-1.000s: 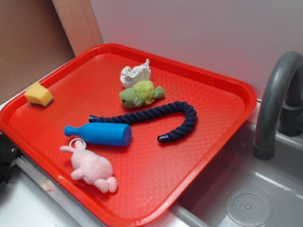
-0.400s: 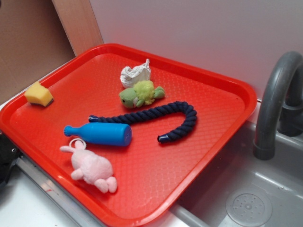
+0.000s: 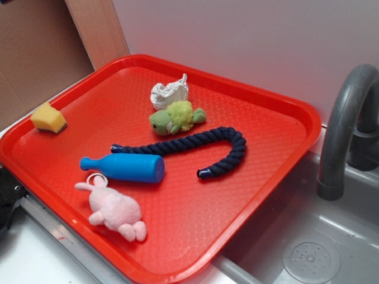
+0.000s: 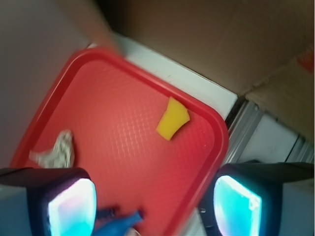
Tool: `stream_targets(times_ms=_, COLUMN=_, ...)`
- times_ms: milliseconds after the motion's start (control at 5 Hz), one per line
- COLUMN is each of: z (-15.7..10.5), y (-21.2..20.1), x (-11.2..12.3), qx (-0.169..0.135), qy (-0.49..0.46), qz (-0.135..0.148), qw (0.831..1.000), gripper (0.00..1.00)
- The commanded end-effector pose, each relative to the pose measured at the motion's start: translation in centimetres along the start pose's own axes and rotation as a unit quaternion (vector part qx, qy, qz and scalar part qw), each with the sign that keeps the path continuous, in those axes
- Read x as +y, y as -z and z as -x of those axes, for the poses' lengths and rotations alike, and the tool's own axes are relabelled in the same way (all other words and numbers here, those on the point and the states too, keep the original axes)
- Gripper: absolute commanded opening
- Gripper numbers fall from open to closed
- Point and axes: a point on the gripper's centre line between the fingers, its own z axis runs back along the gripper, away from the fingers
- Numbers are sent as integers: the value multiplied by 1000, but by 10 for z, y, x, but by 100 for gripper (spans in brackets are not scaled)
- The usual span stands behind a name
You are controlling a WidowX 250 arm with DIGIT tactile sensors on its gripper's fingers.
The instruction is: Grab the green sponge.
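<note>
The green sponge (image 3: 48, 117) is a small yellow-orange foam wedge lying by itself in the left corner of the red tray (image 3: 195, 207). The wrist view shows the green sponge (image 4: 173, 118) near the tray's (image 4: 113, 113) rounded corner, well ahead of my gripper (image 4: 154, 205). My gripper hangs high above the tray, open, with nothing between its two glowing pads (image 4: 73, 206). The exterior view does not show the gripper.
A blue bottle (image 3: 127, 167), a pink plush bunny (image 3: 115, 208), a dark blue rope (image 3: 219, 148), a green plush toy (image 3: 176, 117) and a crumpled white wad (image 3: 169, 93) share the tray. A grey faucet (image 3: 343, 130) and sink (image 3: 308, 248) stand to the right.
</note>
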Motion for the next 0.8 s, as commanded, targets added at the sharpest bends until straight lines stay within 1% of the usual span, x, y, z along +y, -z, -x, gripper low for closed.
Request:
stream_targets(times_ms=0, z=-14, y=43, x=3, qx=-8, qy=-266, qz=-19, qw=964, gripper=100)
stream_targets(times_ms=200, z=-12, y=76, x=5, qx=-45, qy=-380, qz=-38, qw=923, gripper=100)
stream_targets(times_ms=400, z=-11, y=107, x=12, qx=-63, qy=-489, qz=-60, qw=868, gripper=100)
stream_targets(times_ms=600, z=-16, y=128, x=28, qx=-97, qy=-499, qz=-73, qw=858, gripper=100)
